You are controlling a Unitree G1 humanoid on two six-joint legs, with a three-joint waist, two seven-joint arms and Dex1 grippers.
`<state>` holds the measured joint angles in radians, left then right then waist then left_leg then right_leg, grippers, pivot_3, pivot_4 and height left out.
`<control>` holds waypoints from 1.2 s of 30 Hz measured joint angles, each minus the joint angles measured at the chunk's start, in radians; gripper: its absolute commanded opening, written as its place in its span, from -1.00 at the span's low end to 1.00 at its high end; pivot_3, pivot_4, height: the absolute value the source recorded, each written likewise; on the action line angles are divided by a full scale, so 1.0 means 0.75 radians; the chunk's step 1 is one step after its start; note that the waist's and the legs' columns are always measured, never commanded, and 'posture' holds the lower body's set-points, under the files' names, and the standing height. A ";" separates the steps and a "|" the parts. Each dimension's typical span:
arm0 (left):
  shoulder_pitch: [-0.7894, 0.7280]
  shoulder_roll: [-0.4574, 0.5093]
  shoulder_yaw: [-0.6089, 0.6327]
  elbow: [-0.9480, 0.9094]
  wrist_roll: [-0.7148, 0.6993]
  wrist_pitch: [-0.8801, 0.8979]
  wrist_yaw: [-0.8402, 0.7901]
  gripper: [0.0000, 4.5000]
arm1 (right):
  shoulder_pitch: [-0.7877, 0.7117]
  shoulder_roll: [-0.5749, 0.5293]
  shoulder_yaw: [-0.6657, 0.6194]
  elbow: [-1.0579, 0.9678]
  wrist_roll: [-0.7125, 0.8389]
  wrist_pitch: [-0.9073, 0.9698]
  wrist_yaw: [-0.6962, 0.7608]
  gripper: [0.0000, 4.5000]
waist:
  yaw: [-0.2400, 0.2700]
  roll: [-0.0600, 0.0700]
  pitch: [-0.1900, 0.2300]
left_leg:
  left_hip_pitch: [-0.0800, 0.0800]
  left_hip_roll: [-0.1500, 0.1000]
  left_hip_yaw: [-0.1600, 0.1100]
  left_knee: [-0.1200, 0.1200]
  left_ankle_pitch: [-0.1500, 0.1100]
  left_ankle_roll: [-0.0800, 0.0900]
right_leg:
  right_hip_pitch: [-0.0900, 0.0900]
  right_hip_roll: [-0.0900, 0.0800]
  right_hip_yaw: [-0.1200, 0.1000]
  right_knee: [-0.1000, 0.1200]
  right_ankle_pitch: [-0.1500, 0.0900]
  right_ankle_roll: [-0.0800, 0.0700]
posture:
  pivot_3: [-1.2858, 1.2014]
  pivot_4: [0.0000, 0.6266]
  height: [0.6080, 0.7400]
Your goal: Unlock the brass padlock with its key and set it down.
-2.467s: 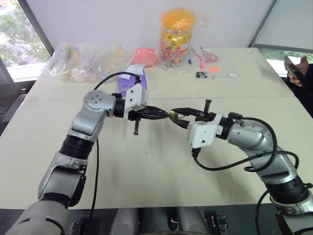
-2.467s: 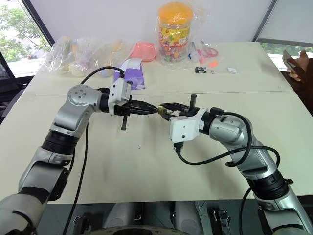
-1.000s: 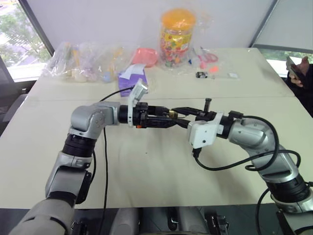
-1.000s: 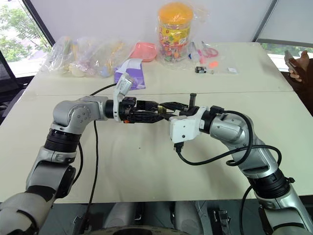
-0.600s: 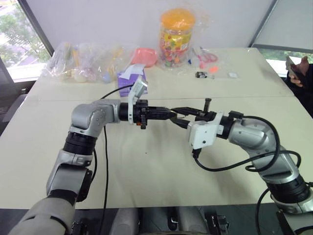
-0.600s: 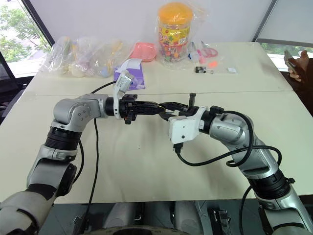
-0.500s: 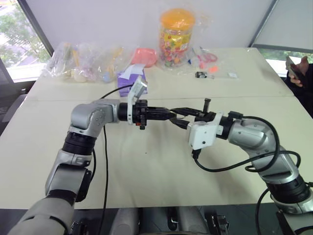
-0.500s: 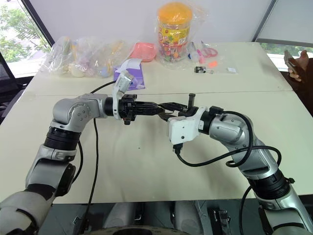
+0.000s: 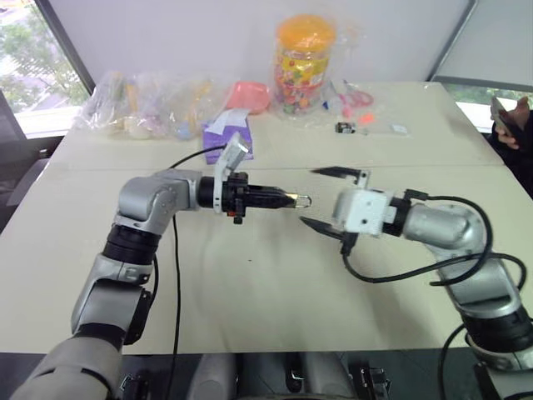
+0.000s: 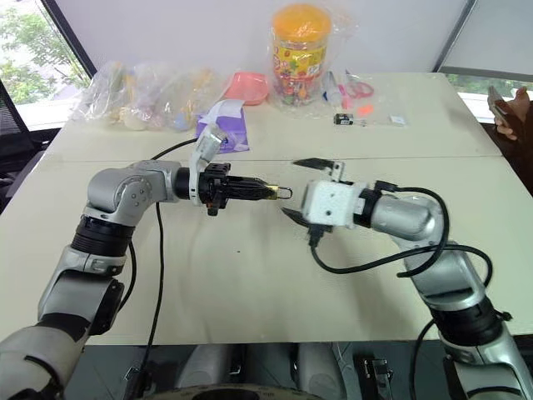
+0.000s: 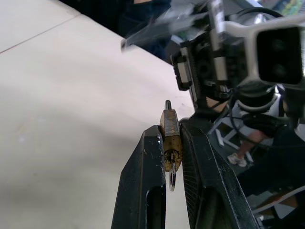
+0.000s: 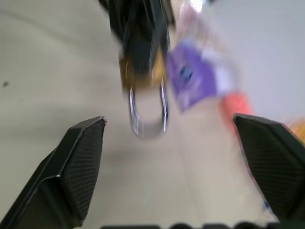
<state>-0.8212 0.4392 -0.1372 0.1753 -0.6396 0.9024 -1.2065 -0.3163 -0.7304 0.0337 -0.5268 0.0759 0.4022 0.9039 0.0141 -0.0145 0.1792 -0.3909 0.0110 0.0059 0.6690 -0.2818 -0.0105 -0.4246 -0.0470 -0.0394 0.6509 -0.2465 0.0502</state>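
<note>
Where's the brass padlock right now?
The brass padlock is pinched in the left gripper, held in the air over the near table, loop pointing toward the open right gripper, which stands just clear of it.

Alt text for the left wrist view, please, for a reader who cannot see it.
The left gripper is shut on the brass padlock, pinched between its two black fingers above the pale table. A small metal ring hangs at the padlock's near end. The right gripper hangs open beyond, not touching it.
</note>
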 measured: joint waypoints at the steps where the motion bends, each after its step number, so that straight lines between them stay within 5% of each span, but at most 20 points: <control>1: -0.002 0.005 0.001 0.014 0.004 -0.006 -0.004 -1.00 | 0.021 0.008 -0.049 -0.029 0.102 0.130 0.010 0.98 | -0.001 0.000 0.000 | 0.000 0.000 0.000 0.000 0.000 0.000 | 0.000 0.000 0.000 0.000 0.000 0.000 | 0.03 -0.52 0.96; 5: -0.023 0.010 0.002 0.042 0.025 -0.040 -0.020 -1.00 | -0.021 0.115 -0.249 -0.097 0.470 0.577 -0.060 0.62 | -0.011 0.000 0.000 | 0.001 0.002 0.000 0.000 0.000 0.000 | 0.000 0.001 0.000 0.001 0.001 -0.001 | 0.03 -0.52 0.96; 12: -0.035 0.012 -0.005 0.060 0.052 -0.088 -0.054 -1.00 | -0.164 0.216 -0.418 -0.132 0.861 0.983 -0.266 -0.98 | -0.009 0.000 0.000 | 0.001 0.002 -0.001 -0.001 0.000 0.000 | 0.000 0.001 0.000 0.000 0.001 -0.001 | 0.03 -0.52 0.96; 24: -0.038 0.012 -0.011 0.060 0.055 -0.088 -0.087 -1.00 | -0.214 0.265 -0.370 -0.133 1.081 1.123 -0.497 -0.98 | -0.006 0.000 0.000 | 0.000 0.001 -0.001 -0.001 0.000 0.000 | 0.000 0.001 0.000 0.000 0.001 -0.001 | 0.03 -0.52 0.96; 36: -0.040 0.019 -0.008 0.021 0.039 -0.044 -0.113 -1.00 | -0.202 0.222 -0.207 -0.051 0.981 0.973 -0.538 -0.98 | -0.012 0.000 0.000 | 0.000 0.001 -0.001 -0.001 0.000 0.000 | 0.000 0.002 0.000 0.000 0.000 -0.001 | 0.03 -0.52 0.96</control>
<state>-0.8509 0.4532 -0.1433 0.1912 -0.6104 0.8691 -1.2912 -0.4679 -0.5636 -0.1213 -0.5653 0.8119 1.1318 0.5001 0.0054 -0.0143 0.1792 -0.3908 0.0120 0.0055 0.6682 -0.2819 -0.0103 -0.4249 -0.0459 -0.0394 0.6506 -0.2462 0.0495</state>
